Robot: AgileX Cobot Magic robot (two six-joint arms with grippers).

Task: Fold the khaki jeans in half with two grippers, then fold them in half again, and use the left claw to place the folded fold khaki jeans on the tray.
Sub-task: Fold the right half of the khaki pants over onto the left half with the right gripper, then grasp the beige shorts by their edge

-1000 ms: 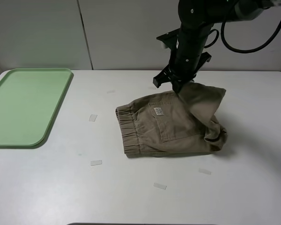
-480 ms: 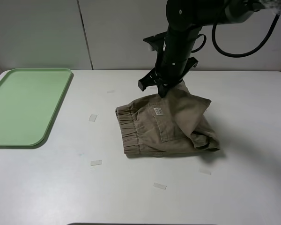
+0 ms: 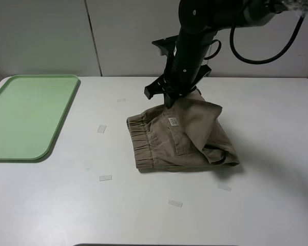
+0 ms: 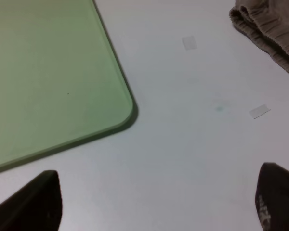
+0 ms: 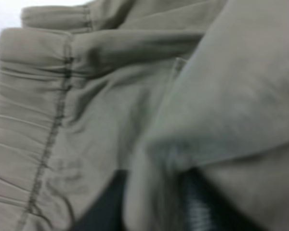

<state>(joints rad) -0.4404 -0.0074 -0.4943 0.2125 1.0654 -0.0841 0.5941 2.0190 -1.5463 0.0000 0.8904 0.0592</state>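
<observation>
The khaki jeans (image 3: 185, 138) lie on the white table right of centre, waistband to the left, folded along their length. My right gripper (image 3: 170, 101) is shut on the leg end and holds that flap lifted over the upper back of the jeans, near the waistband. The right wrist view shows the held cloth (image 5: 216, 96) to the right of the elastic waistband, with a dark finger (image 5: 197, 211) under the fold. My left gripper (image 4: 156, 207) is open and empty above the bare table, in front of the tray (image 4: 43, 72) and the jeans. The light-green tray (image 3: 25, 115) lies at the far left.
Small clear tape pieces lie on the table: one (image 3: 101, 128) left of the jeans, one (image 3: 106, 178) in front left, two (image 3: 175, 203) in front. A grey wall stands behind the table. The left arm is out of the high view.
My right gripper has carried the leg end leftward over the jeans, toward the waistband. The lifted flap now covers more of the jeans and the right side lies flatter.
</observation>
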